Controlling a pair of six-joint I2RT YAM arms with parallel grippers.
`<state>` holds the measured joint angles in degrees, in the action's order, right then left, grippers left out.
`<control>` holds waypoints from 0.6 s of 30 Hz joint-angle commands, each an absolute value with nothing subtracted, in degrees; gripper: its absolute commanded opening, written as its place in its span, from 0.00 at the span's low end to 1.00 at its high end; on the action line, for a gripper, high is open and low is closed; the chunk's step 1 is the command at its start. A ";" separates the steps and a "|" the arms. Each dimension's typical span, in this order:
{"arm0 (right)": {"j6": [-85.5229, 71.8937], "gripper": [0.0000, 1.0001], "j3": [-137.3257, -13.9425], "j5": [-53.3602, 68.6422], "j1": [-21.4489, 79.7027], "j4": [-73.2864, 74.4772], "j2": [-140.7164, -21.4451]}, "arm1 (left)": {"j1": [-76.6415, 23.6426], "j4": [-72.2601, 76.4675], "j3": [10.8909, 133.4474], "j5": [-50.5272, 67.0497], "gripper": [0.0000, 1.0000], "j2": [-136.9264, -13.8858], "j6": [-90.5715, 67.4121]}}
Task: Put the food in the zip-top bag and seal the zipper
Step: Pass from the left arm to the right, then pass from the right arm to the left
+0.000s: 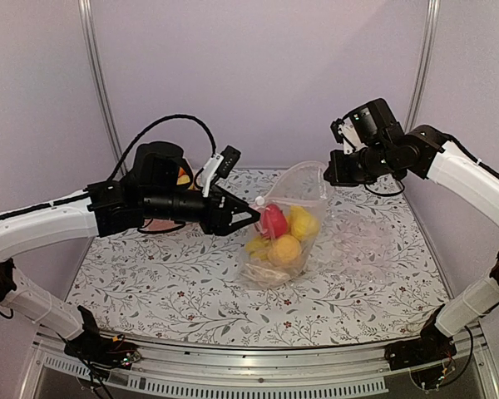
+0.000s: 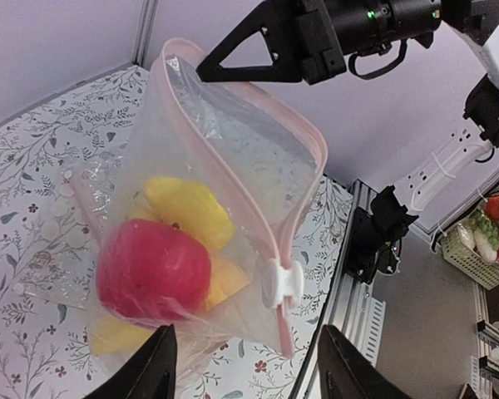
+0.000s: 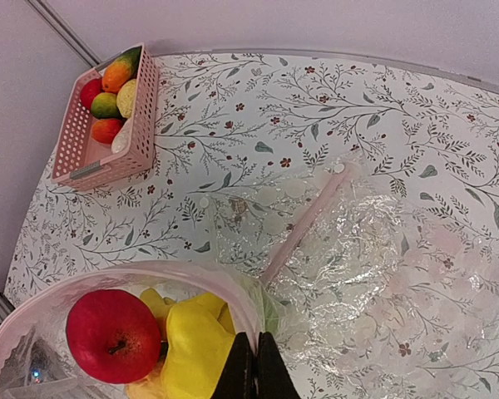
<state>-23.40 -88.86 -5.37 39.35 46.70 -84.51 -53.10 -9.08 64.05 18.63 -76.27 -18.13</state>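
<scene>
The right gripper [image 3: 250, 366] is clenched on the pink-edged rim of the smooth clear plastic zip-top bag [image 1: 295, 187], holding it upright near the middle of the flower-patterned tabletop [image 1: 150, 283]. A red toy apple [image 2: 150, 270] and yellow toy fruits [image 2: 187, 208] sit inside. The left gripper [image 2: 249, 366] stands released beside the bag's pale pink zipper [image 2: 299, 214], gripping nothing

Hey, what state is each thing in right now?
zip-top bag, held upright, mouth open
zipper, unsealed
food, some bagged, some in pink basket
right hand, shut on zip-top bag rim
left hand, open, empty
crinkled bag, lying flat on table
</scene>
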 commanded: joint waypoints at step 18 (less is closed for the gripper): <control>-23.80 0.06 -89.67 -4.84 39.49 45.01 -83.44 | -54.77 -8.86 66.93 16.22 0.00 -78.02 -17.34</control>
